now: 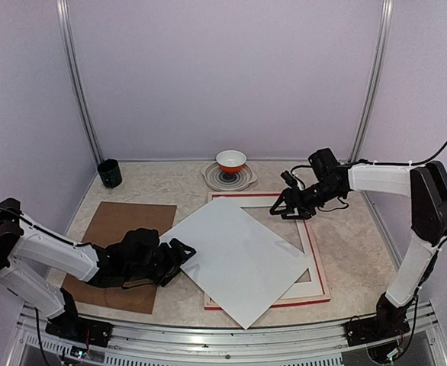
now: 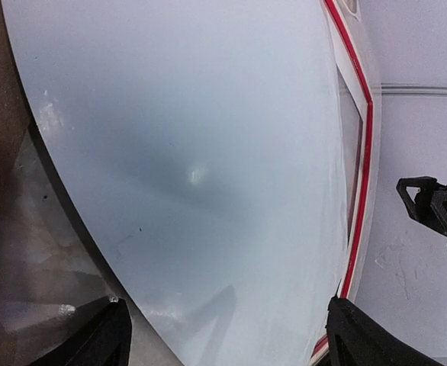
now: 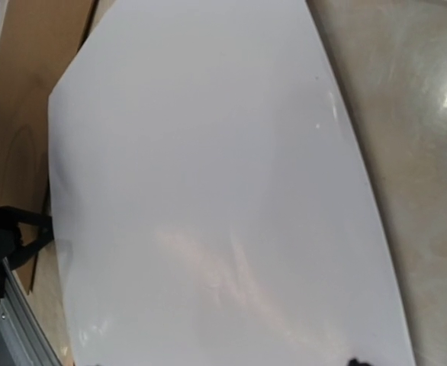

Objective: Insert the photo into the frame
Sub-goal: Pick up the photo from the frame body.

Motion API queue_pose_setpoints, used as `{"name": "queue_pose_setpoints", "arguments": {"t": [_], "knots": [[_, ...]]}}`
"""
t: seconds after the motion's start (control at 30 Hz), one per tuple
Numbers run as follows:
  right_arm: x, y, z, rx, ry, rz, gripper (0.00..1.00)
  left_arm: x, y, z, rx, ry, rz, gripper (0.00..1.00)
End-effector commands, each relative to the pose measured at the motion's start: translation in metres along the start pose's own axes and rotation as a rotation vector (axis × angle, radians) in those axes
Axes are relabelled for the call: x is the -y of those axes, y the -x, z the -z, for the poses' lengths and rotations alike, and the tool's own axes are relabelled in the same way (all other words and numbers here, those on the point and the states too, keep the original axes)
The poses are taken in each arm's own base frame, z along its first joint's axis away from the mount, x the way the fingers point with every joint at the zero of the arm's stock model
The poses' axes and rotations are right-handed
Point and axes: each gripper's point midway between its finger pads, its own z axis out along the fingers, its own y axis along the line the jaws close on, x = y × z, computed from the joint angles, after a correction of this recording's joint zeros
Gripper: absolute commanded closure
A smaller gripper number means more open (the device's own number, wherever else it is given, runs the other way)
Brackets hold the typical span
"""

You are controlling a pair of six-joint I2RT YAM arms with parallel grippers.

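The photo (image 1: 239, 255) lies blank white side up, turned diagonally across the frame (image 1: 319, 278), which rests flat with its red edge and pale inner border showing. My left gripper (image 1: 182, 256) is low at the photo's left corner. In the left wrist view its gripper (image 2: 231, 339) is open, the black fingers (image 2: 105, 339) spread wide on either side of that corner of the photo (image 2: 193, 152). My right gripper (image 1: 286, 206) hovers open over the frame's far right part, holding nothing. The right wrist view is filled by the photo (image 3: 208, 191); its own fingers barely show.
A brown backing board (image 1: 128, 225) lies on the table under my left arm. A dark cup (image 1: 109, 173) stands at the back left. An orange and white bowl (image 1: 231, 160) sits on a plate (image 1: 242, 180) behind the frame.
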Motion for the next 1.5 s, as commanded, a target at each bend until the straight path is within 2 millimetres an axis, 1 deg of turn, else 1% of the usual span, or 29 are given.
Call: {"name": "queue_pose_setpoints", "arguments": {"t": [0.0, 0.1, 0.2, 0.37, 0.53, 0.63, 0.77, 0.87, 1.1, 1.3, 1.47], "knots": [[-0.005, 0.010, 0.013, 0.040, 0.005, 0.013, 0.32, 0.024, 0.004, 0.001, 0.041, -0.103, -0.003, 0.15], [-0.008, 0.012, 0.016, 0.047, 0.010, 0.017, 0.32, 0.028, 0.006, 0.003, 0.060, -0.148, -0.004, 0.17], [-0.009, 0.014, 0.018, 0.052, 0.011, 0.019, 0.32, 0.027, 0.004, 0.002, 0.055, -0.170, 0.007, 0.19], [-0.012, 0.015, 0.020, 0.058, 0.014, 0.021, 0.32, 0.021, -0.005, -0.007, 0.016, -0.156, 0.024, 0.20], [-0.013, 0.016, 0.021, 0.061, 0.015, 0.022, 0.32, 0.015, -0.006, -0.010, 0.019, -0.165, 0.044, 0.23], [-0.012, 0.016, 0.022, 0.062, 0.014, 0.020, 0.32, 0.017, -0.005, -0.006, 0.026, -0.200, 0.058, 0.28], [-0.012, 0.015, 0.022, 0.063, 0.015, 0.019, 0.32, 0.022, -0.005, 0.000, 0.034, -0.247, 0.069, 0.32], [-0.013, 0.016, 0.022, 0.064, 0.020, 0.019, 0.32, 0.023, -0.009, 0.000, 0.030, -0.239, 0.052, 0.32], [-0.012, 0.017, 0.022, 0.068, 0.022, 0.014, 0.32, 0.028, -0.003, 0.000, 0.063, -0.259, 0.042, 0.33], [-0.014, 0.017, 0.023, 0.069, 0.022, 0.016, 0.32, 0.029, -0.005, -0.005, 0.060, -0.276, 0.037, 0.40], [-0.014, 0.018, 0.024, 0.073, 0.025, 0.018, 0.32, 0.033, -0.001, -0.002, 0.081, -0.301, 0.026, 0.55]]}}
